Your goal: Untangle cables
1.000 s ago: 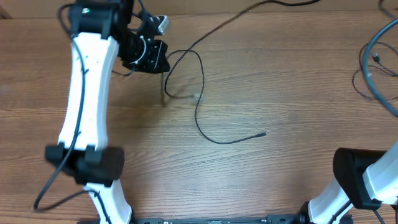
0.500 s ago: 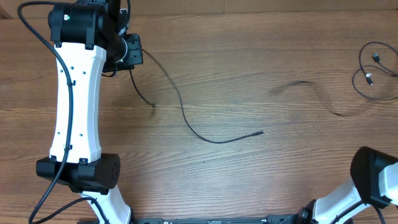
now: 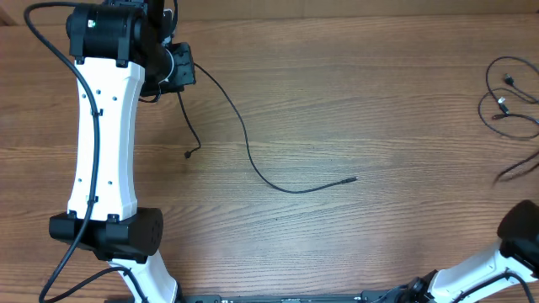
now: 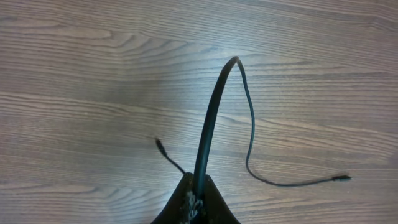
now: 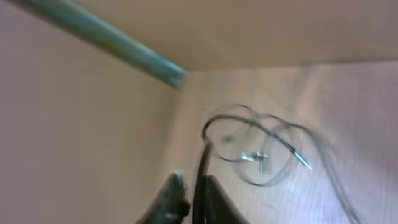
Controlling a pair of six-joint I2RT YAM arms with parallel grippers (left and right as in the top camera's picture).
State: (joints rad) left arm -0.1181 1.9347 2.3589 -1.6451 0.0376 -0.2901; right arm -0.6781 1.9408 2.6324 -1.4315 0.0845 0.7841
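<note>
My left gripper (image 3: 178, 71) is at the far left of the table, shut on a thin black cable (image 3: 253, 164). In the left wrist view that cable (image 4: 211, 112) rises from my shut left gripper (image 4: 198, 182), arcs over and runs down to a small plug (image 4: 341, 178). Its short end (image 4: 159, 143) hangs beside the jaws. A bunch of looped cables (image 3: 504, 97) lies at the far right. The blurred right wrist view shows that bunch (image 5: 261, 152) ahead of my right gripper (image 5: 194, 180). A dark cable (image 5: 201, 165) runs between the narrowly parted fingers.
A blurred dark strand (image 3: 518, 168) streaks across the table's right side below the bunch. My right arm's black elbow (image 3: 524, 236) sits at the bottom right corner. The left arm's white link (image 3: 105, 143) spans the left side. A teal strip (image 5: 106, 40) crosses the right wrist view.
The blurred strand has swept from mid-table to the right edge. My right arm has drawn back to the right. The left-held cable's short end has settled lower.
</note>
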